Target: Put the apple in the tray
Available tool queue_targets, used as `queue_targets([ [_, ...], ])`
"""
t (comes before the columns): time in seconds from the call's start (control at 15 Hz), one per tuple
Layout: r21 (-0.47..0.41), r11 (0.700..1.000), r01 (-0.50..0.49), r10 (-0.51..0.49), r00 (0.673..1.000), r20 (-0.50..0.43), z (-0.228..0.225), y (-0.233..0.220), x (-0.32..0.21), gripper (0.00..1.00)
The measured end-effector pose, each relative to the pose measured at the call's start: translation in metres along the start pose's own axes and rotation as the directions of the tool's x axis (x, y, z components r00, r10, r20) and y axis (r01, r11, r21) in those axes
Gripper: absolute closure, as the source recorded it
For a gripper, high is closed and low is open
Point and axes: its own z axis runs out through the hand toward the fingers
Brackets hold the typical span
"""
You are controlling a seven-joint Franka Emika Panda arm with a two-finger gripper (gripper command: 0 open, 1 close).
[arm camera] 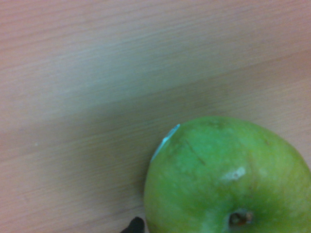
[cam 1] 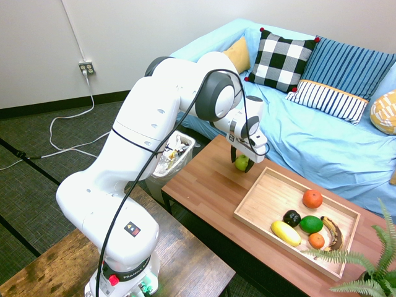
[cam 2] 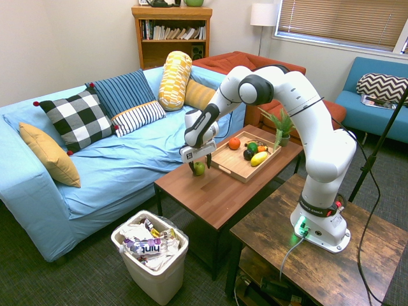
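With my pincer spread around the apple, beside the tray on its sofa-and-bin corner, I should centre, as best I can judge, before squeezing gently.

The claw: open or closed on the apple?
Open: its fingers stand either side of the apple, which sits on the table.
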Motion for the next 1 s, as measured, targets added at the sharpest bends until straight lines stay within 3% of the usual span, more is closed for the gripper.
queue_targets([
  [0.67,0.06,0.998,-0.018,0.019,1.0,-0.006,-0.003,-0.008,0.002,1.0],
  [1.0,0.119,0.992,-0.04,0.044,0.998,-0.034,-0.044,0.004,0.01,1.0],
])
